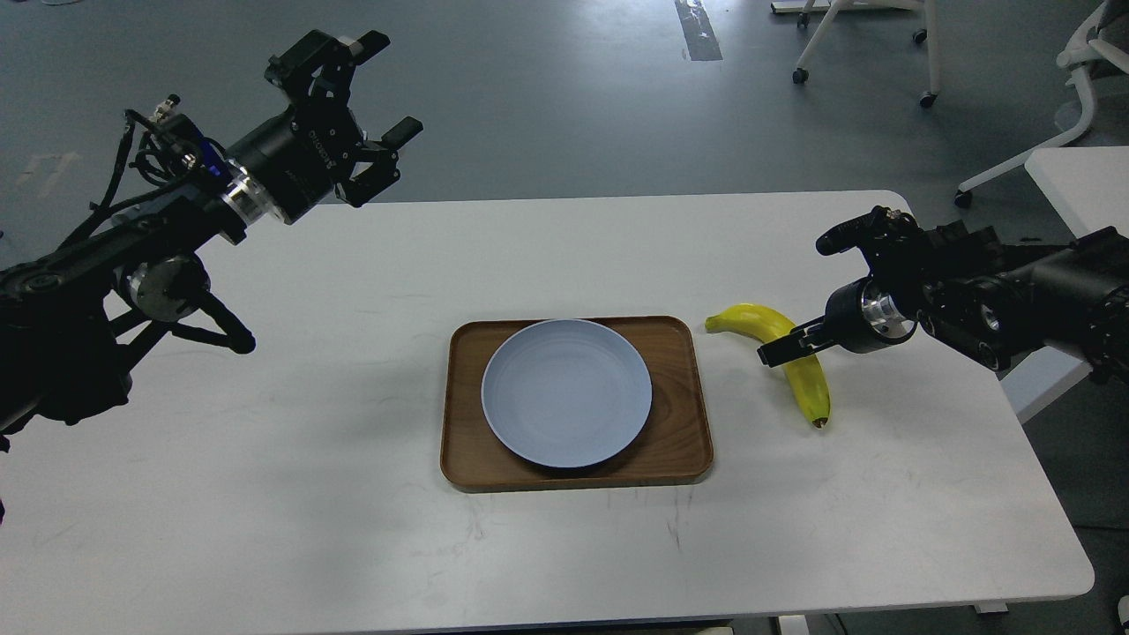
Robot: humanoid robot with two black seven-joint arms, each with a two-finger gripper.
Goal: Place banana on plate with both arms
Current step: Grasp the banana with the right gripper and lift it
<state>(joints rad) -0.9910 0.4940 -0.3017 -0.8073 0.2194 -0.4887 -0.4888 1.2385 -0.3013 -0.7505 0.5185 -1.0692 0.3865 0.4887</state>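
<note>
The yellow banana (809,388) lies on the white table (353,529), just right of the tray, its stem pointing towards the tray and its dark tip towards me. The pale blue-grey plate (565,392) sits on the tray and holds nothing. My right gripper (807,295) is open and low over the banana's middle. Its lower finger crosses in front of the banana and its upper finger stands behind it. My left gripper (388,88) is open and empty, raised above the table's far left edge, far from the plate.
The plate rests on a brown wooden tray (684,445) at the table's middle. A second white table (1080,181) stands at the right. Wheeled chair legs (869,48) stand on the grey floor behind.
</note>
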